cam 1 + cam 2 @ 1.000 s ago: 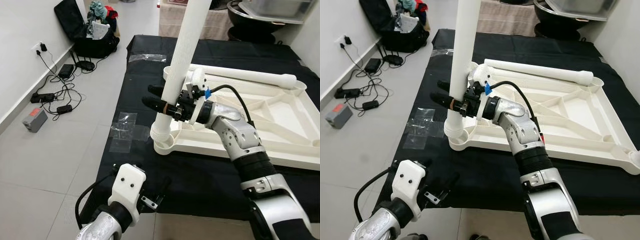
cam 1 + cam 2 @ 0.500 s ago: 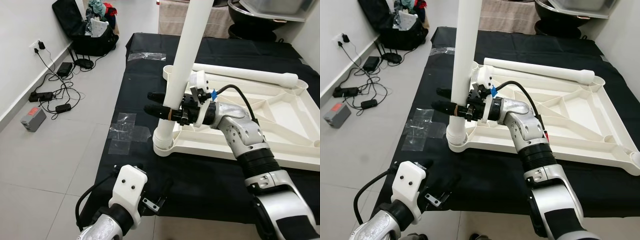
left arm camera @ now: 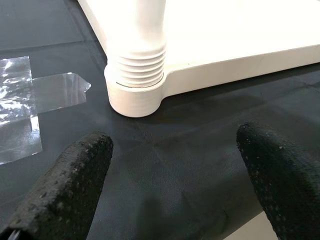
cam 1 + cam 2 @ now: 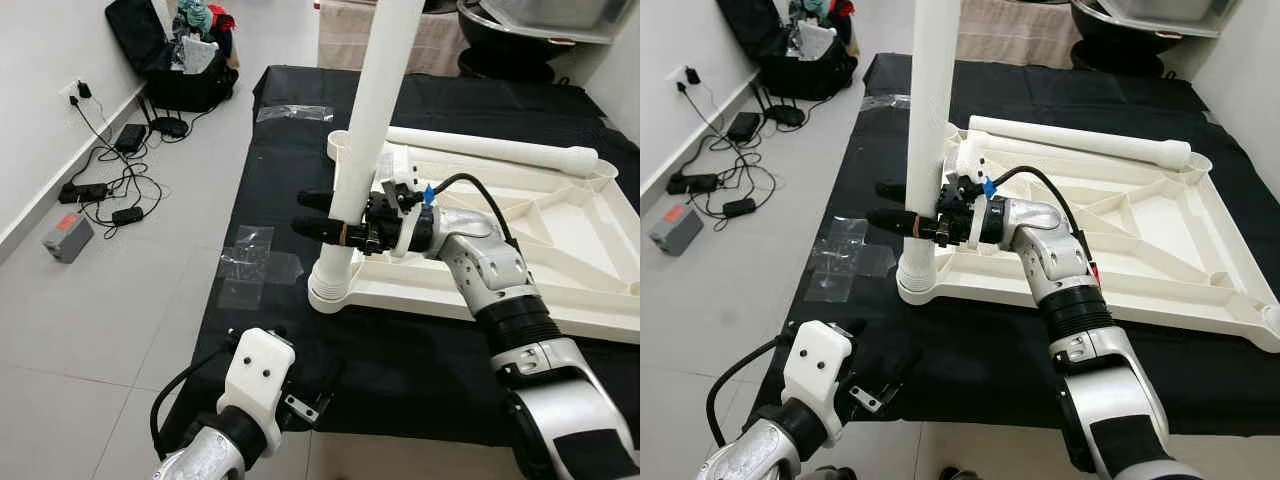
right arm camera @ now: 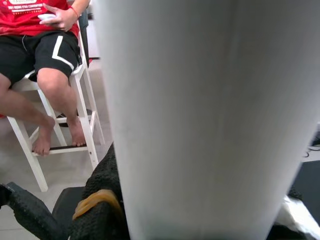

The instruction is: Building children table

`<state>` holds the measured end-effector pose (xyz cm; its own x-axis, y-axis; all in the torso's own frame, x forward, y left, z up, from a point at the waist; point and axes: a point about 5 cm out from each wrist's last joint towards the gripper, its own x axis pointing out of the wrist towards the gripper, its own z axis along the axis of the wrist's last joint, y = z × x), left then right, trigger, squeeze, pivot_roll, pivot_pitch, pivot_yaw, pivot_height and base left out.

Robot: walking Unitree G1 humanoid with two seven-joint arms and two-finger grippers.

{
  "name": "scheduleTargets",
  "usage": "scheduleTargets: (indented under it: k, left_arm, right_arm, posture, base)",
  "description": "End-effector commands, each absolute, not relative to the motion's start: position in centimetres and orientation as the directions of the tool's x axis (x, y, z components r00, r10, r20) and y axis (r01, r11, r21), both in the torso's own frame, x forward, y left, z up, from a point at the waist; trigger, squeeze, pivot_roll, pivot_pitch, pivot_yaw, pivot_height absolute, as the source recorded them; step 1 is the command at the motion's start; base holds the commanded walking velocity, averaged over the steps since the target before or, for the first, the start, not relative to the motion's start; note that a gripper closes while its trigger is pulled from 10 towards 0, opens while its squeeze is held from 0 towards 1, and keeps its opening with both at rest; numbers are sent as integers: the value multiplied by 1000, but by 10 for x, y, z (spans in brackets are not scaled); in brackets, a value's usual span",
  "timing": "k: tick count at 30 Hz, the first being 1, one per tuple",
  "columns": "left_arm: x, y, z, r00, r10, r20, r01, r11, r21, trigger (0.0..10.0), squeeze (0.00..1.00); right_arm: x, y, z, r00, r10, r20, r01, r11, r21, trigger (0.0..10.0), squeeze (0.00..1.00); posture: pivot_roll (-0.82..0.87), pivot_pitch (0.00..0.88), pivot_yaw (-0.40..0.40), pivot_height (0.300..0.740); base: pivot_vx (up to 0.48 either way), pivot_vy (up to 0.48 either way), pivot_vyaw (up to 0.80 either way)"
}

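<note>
The white table top (image 4: 560, 240) lies upside down on a black cloth. A long white leg (image 4: 372, 120) stands nearly upright, its threaded end (image 3: 135, 65) in the near-left corner socket (image 3: 132, 97). My right gripper (image 4: 303, 213) is shut on this leg a little above the socket, one black finger on each side. A second white leg (image 4: 490, 150) lies flat along the far edge of the table top. My left gripper (image 3: 170, 185) hovers low over the cloth at the near edge, open, in front of the socket and apart from it.
Clear tape patches (image 4: 255, 265) lie on the cloth near its left edge. Cables and power strips (image 4: 110, 190), a grey box (image 4: 68, 237) and a black bag (image 4: 170, 60) lie on the floor to the left. A person (image 5: 45, 50) sits on a white stool beyond the leg.
The right gripper has shifted slightly with the leg, which now stands a little straighter in the corner socket. The left arm has stayed put.
</note>
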<state>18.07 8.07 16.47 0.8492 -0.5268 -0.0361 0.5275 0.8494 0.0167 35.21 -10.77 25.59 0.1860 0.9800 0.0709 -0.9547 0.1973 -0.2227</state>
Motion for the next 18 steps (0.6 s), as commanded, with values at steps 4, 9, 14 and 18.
scheduleTargets:
  k: [4,9,14,18]
  left_arm:
    - [180,81,165,853,-520,-41,520,854,15,10000,0]
    - [181,81,166,856,-516,-36,517,856,16,10000,0]
    - [182,82,167,856,-515,-34,516,856,20,10000,0]
    - [184,83,168,860,-510,-29,511,859,26,10000,0]
  right_arm:
    - [347,-107,242,155,988,8,-963,153,-223,10000,0]
    - [348,-106,233,221,975,-11,-957,215,-197,10000,0]
    - [349,-106,226,254,967,-34,-955,245,-168,10000,0]
    - [351,-106,218,313,948,-64,-942,301,-152,10000,0]
  posture:
    - [97,212,-69,740]
    - [94,214,-70,740]
    - [91,216,-70,740]
    - [90,218,-71,740]
  base:
    - [0,0,0]
    - [0,0,0]
    - [0,0,0]
    - [0,0,0]
